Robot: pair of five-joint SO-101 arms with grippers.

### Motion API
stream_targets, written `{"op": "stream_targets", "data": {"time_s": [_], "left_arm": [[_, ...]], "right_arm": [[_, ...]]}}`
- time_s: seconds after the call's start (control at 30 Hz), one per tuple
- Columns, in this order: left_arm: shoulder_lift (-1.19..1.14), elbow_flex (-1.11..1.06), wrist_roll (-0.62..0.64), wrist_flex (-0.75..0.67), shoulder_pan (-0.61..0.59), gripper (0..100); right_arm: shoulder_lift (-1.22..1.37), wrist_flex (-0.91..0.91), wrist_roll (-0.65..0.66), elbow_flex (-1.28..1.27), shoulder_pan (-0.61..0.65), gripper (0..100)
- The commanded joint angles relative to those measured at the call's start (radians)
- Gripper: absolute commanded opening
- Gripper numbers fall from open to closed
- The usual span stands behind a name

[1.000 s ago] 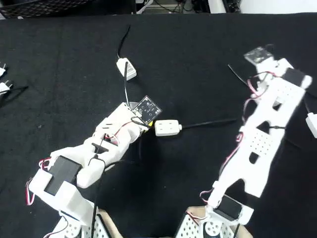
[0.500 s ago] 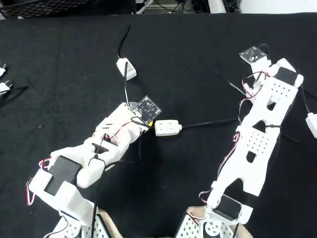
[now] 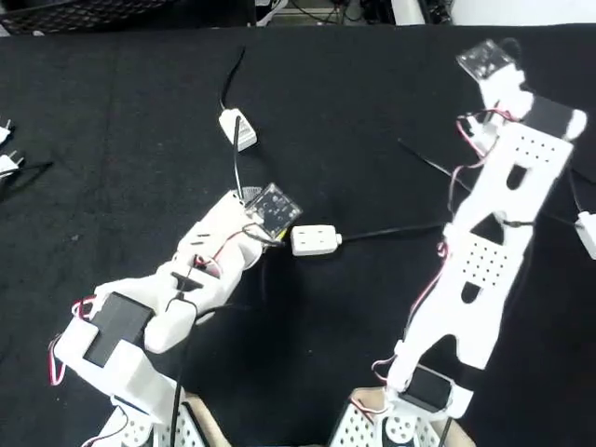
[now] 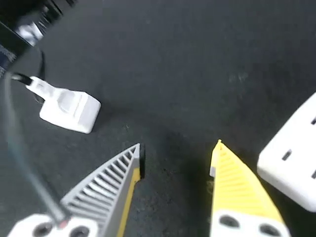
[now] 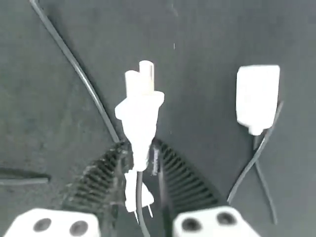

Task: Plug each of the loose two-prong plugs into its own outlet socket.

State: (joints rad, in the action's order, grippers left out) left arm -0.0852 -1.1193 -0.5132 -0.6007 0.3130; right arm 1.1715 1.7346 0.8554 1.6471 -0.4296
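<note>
My right gripper (image 5: 140,148) is shut on the cord end of a white two-prong plug (image 5: 140,106), whose prongs point away from the fingers. Beyond it a white outlet socket (image 5: 257,94) lies on the black cloth with its cable trailing back. My left gripper (image 4: 178,145) is open over bare cloth, with nothing between its grey finger (image 4: 111,185) and its yellow finger (image 4: 237,182). A white outlet block (image 4: 291,155) lies just beside the yellow finger. The same block (image 3: 314,239) shows in the high view next to the left wrist (image 3: 268,209). The right arm (image 3: 498,200) stretches toward the far right.
Another white socket piece (image 3: 237,128) with a black cable lies beyond the left arm and appears as (image 4: 69,108). Loose white plugs (image 3: 6,149) sit at the table's left edge. A white piece (image 3: 587,233) lies at the right edge. Thin black cables (image 3: 424,154) cross beside the right arm.
The right arm has swung and stretched farther toward the table's back edge, carrying its wrist up and away. The left arm has barely shifted.
</note>
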Motion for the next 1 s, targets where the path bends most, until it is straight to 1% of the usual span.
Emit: {"op": "stream_targets", "data": {"time_s": [0.0,0.07,0.1,0.17,0.27,0.43,0.53,0.63,0.73,0.97], "left_arm": [[0.037,-0.045,-0.009,-0.201,-0.001,24],[0.035,-0.054,-0.009,-0.247,-0.007,24],[0.035,-0.054,-0.008,-0.249,-0.007,24],[0.035,-0.054,-0.008,-0.227,-0.005,24],[0.035,-0.05,-0.008,-0.206,-0.005,24],[0.035,-0.05,-0.006,-0.212,-0.007,24],[0.046,-0.056,-0.006,-0.213,-0.01,24],[0.046,-0.044,-0.003,-0.222,-0.053,24],[0.046,-0.053,-0.002,-0.305,-0.084,24],[0.037,-0.131,-0.002,-0.545,-0.088,24]], "right_arm": [[-0.085,0.034,-0.02,0.012,0.063,1.1],[-0.091,0.034,-0.071,0.012,0.095,1.1],[-0.093,0.034,-0.109,0.012,0.112,1.1],[-0.105,0.034,-0.175,0.004,0.137,1.1],[-0.137,0.034,-0.206,-0.064,0.169,1.1],[-0.251,0.034,-0.318,-0.291,0.255,1.1],[-0.367,0.034,-0.339,-0.456,0.316,1.1],[-0.506,0.032,-0.373,-0.63,0.373,1.1],[-0.639,0.029,-0.385,-0.792,0.416,1.1],[-0.857,0.026,-0.385,-1.116,0.468,1.1]]}}
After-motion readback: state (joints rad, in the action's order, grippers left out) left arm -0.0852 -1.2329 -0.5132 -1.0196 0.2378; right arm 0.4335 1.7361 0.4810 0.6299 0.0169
